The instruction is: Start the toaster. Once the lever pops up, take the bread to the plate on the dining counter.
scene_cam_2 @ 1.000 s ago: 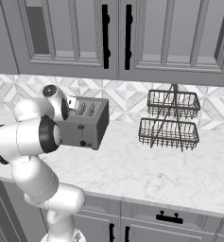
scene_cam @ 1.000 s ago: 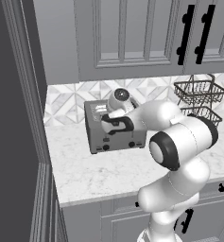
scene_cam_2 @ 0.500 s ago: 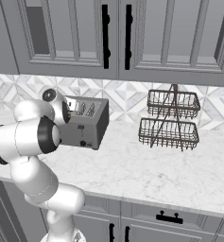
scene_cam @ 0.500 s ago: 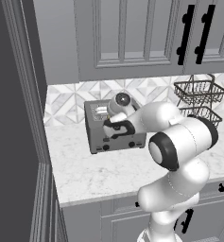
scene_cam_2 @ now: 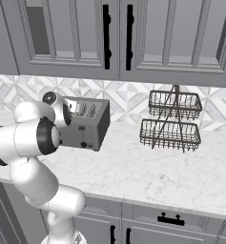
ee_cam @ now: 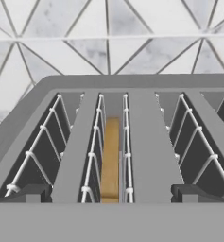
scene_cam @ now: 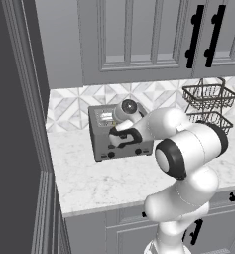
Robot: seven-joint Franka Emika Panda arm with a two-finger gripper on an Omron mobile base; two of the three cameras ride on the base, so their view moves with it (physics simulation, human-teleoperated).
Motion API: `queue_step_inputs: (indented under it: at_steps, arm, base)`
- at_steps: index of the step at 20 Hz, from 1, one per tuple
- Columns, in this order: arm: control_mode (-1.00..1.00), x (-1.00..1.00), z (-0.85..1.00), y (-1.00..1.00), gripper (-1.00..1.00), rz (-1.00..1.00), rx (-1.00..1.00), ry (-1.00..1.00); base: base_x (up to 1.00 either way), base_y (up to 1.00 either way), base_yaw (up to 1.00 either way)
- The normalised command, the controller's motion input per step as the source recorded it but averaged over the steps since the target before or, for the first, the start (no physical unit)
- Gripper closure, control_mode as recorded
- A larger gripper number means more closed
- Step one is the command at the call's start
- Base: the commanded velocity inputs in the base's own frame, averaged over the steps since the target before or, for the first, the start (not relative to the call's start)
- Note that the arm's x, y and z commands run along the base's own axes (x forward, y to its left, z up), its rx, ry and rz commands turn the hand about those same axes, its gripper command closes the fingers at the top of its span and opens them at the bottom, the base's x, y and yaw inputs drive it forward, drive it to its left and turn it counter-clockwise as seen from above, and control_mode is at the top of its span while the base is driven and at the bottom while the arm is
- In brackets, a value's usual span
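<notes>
Gripper (ee_cam: pixel 111 193) poised over the toaster (ee_cam: pixel 111 142), jaws spread wide and grasping nothing.

In the hand view the two dark fingertips (ee_cam: pixel 30 193) stand well apart at the bottom edge, one on each side of the slot that holds the bread (ee_cam: pixel 111 160); the bread sits upright and low between the white wire guides, tan edge upward; the toaster (scene_cam: pixel 120 134) stands on the marble wall counter (scene_cam: pixel 114 178) against the patterned backsplash (scene_cam_2: pixel 128 97), black levers and knobs on its front; the white arm (scene_cam: pixel 188 149) reaches over its top; a two-tier wire basket (scene_cam_2: pixel 173 121) stands well apart on the same counter; grey cabinets (scene_cam_2: pixel 133 33) hang above.
</notes>
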Motion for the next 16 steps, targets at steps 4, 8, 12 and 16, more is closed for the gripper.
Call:
queue_step_inputs:
  at_steps: [4, 8, 12, 16]
  arm:
    - [-1.00, 0.00, 0.00, 0.00, -1.00, 0.00, 0.00, 0.00]
    - [-1.00, 0.00, 0.00, 0.00, -1.00, 0.00, 0.00, 0.00]
    - [-1.00, 0.00, 0.00, 0.00, -1.00, 0.00, 0.00, 0.00]
    - [-1.00, 0.00, 0.00, 0.00, -1.00, 0.00, 0.00, 0.00]
  base:
    - [0.00, 0.00, 0.00]
    - [0.00, 0.00, 0.00]
    - [0.00, 0.00, 0.00]
    - [0.00, 0.00, 0.00]
